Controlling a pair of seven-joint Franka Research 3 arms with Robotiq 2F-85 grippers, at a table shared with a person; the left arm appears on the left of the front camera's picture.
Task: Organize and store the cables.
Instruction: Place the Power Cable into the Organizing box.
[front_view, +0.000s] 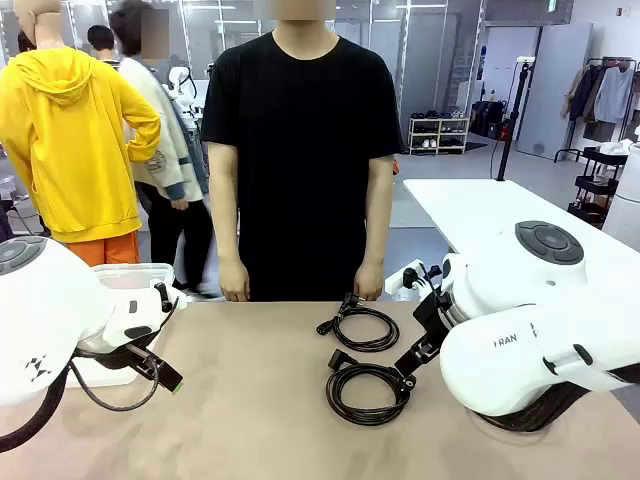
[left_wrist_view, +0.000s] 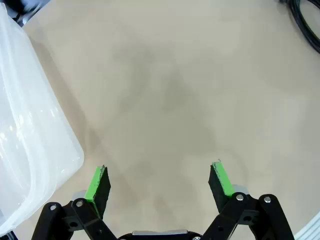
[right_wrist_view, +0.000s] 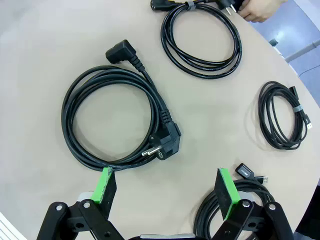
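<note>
While nothing has been lifted yet, the right gripper hangs over a tan table with its green pads spread wide and nothing between them. Four black cables lie below it. The large coil, with an angled plug and a round earthed plug, sits just ahead of the gripper, toward the pad on the picture's left. Its nearest arc runs right up to that pad's tip, though whether they touch cannot be told. A second coil lies farther off, near a person's hand at the table's far edge. A thin coil rests well apart to the picture's right, and a fourth coil is partly hidden behind the other pad. The left gripper is likewise spread and empty over bare table, with a translucent white bin just beside it. The task seems to be at its start, with the large coil the likely first pick. To do that well, the gripper should probably shift toward that near arc, where the strands run together, and turn so the pads straddle the whole bundle. It should then close on every strand at once so that no loop slips free. A straight lift would help keep the heavy plugs from dragging the coil open on the way to the bin.
</note>
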